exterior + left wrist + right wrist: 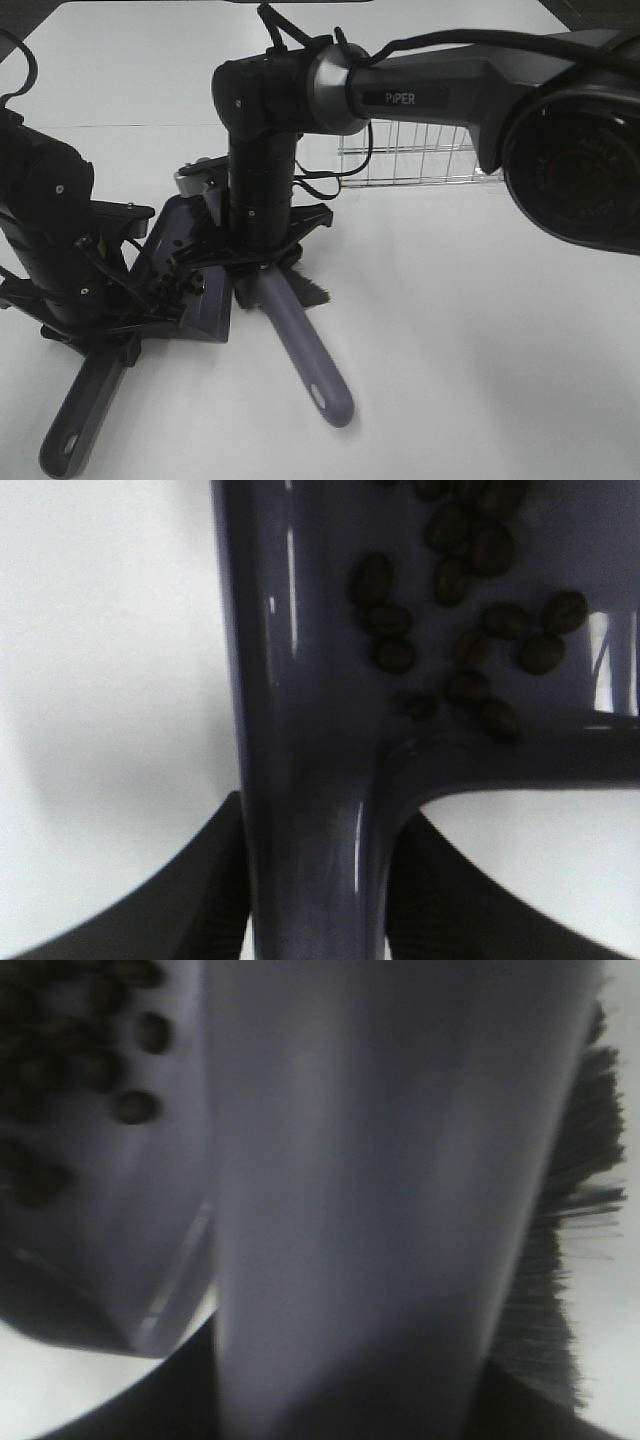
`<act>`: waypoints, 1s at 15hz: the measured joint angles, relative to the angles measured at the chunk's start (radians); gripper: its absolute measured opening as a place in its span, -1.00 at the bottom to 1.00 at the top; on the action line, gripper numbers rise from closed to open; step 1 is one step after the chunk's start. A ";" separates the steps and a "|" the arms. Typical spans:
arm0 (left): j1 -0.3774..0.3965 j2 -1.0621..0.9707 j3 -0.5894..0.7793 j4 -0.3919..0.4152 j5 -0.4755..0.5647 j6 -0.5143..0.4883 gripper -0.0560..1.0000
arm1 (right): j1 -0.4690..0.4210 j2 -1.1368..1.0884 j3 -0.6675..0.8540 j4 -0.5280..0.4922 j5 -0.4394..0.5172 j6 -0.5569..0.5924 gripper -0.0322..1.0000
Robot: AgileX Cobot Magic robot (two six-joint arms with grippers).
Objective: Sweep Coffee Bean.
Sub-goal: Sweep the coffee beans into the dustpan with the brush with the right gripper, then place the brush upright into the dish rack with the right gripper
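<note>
1. The left hand (318,890) pinches the dustpan (310,730) by its handle. The right hand (340,1400) is clamped on the brush (308,355) handle.
2. The coffee beans (470,645) lie inside the dustpan, near where the handle joins. About fifteen show, and more are cut off at the edge.
3. From above, much of the pan shows between the grippers, with some beans in view.
4. One wire basket (410,155) stands behind on the white counter (480,350), apart from both tools.
5. There is one dustpan, one brush and one basket.
</note>
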 joint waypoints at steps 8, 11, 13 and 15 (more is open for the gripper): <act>0.000 0.000 0.000 -0.001 -0.004 0.021 -0.28 | 0.010 0.017 -0.254 -0.041 0.112 -0.038 -0.31; 0.000 0.000 0.000 -0.001 -0.008 0.027 -0.28 | 0.010 0.005 -0.318 -0.054 0.112 -0.033 -0.31; 0.000 0.000 0.000 -0.003 -0.009 0.030 -0.28 | 0.010 -0.016 -0.321 -0.059 0.113 -0.033 -0.31; 0.000 0.000 0.000 -0.006 -0.010 0.030 -0.28 | 0.010 -0.061 -0.319 -0.063 0.114 -0.033 -0.31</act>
